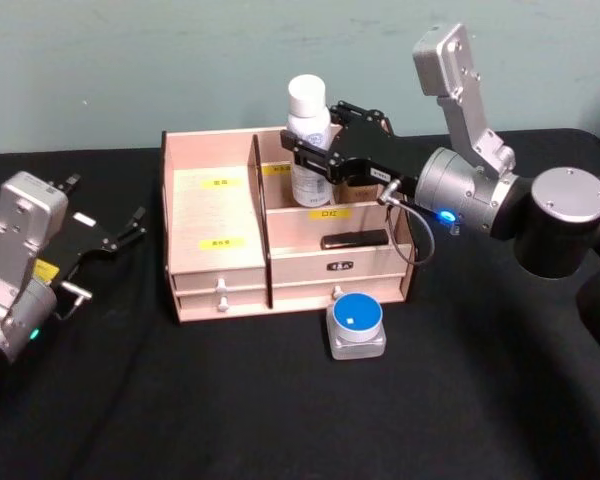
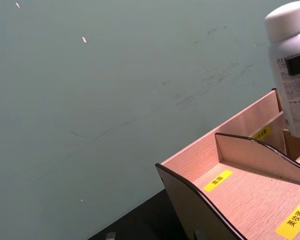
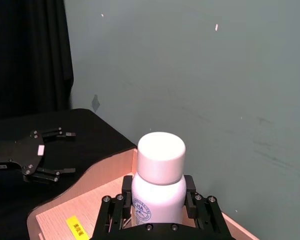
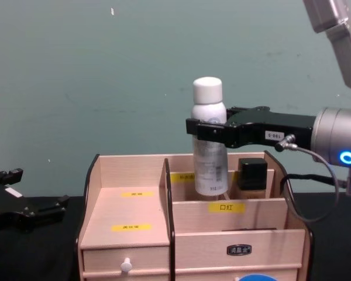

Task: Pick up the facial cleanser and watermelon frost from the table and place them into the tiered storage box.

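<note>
at the far left of the head view the left gripper (image 1: 105, 202) lies idle low over the black cloth, fingers spread and empty, well apart from the tiered storage box (image 1: 215, 215) at the centre. just right of the box's middle divider, upper centre of the frame, the white-capped bottle i take for the facial cleanser (image 1: 308, 125) stands upright with its lower end down inside the rear compartment, beside a dark container (image 4: 251, 172); whether its base rests on the floor there cannot be told. this looks like the set-down, and to do it well the bottle should stay plumb and sink until it bears its own weight, release should come only then, and the arm should draw back clear of the cap and that neighbour. the right gripper (image 1: 312, 160), reaching in from the right, is clamped on the bottle below its cap, one finger on each side. at lower centre the blue-topped tub, presumably the watermelon frost (image 1: 356, 322), sits on the table just before the drawers.
</note>
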### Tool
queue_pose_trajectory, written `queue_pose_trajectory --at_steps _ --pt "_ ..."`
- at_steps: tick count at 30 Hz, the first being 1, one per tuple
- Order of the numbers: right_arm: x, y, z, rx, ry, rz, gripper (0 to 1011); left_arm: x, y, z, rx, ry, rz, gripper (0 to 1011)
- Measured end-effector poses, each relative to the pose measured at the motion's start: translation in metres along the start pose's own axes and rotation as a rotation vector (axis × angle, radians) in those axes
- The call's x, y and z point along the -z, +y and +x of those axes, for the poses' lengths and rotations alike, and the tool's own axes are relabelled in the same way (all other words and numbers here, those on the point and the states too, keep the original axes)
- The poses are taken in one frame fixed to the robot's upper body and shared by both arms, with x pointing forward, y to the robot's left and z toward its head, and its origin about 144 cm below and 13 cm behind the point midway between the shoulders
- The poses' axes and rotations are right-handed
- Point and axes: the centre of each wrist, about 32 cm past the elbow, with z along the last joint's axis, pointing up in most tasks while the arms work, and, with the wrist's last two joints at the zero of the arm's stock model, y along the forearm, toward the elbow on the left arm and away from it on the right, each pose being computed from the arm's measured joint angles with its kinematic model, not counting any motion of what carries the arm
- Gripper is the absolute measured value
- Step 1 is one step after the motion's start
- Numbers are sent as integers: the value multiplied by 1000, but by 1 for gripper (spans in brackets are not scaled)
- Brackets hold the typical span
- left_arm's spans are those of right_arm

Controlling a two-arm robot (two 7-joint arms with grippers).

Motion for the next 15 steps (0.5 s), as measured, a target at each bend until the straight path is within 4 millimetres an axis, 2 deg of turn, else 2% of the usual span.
queue_pose_trajectory --at_steps 15 --pt "6 13 7 -2 -21 -7 607 0 0 0 0 0 0 1010"
